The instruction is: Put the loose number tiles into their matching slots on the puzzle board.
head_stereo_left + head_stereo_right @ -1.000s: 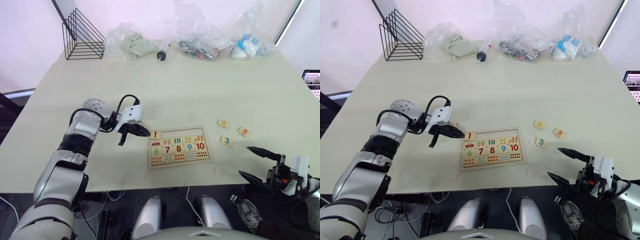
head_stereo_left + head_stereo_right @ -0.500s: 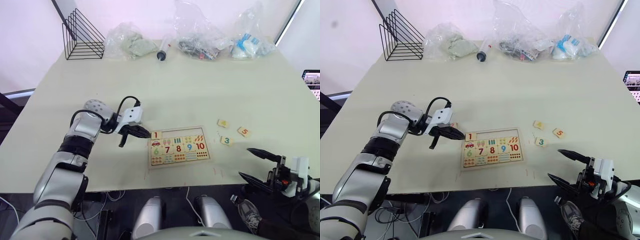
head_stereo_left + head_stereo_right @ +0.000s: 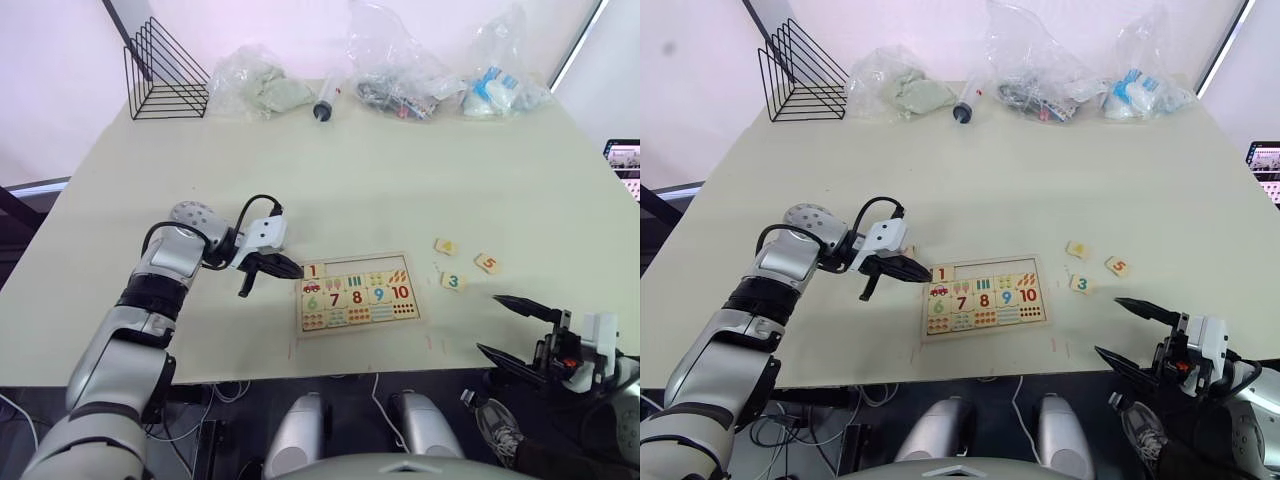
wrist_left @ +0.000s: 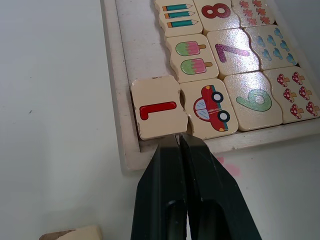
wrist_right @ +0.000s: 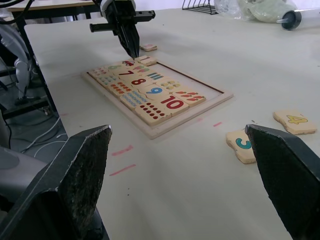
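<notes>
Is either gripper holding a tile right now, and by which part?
No. The left gripper is shut empty, tips at tile 1; the right gripper is open.

The left gripper (image 4: 181,142) has its jaws pressed together, tips at the near edge of the "1" tile (image 4: 156,106). That tile sits in the corner slot of the puzzle board (image 4: 113,75), slightly skewed, touching the red car tile (image 4: 208,106). A loose tile's corner (image 4: 72,233) lies on the desk (image 4: 55,100) beside the gripper.
</notes>
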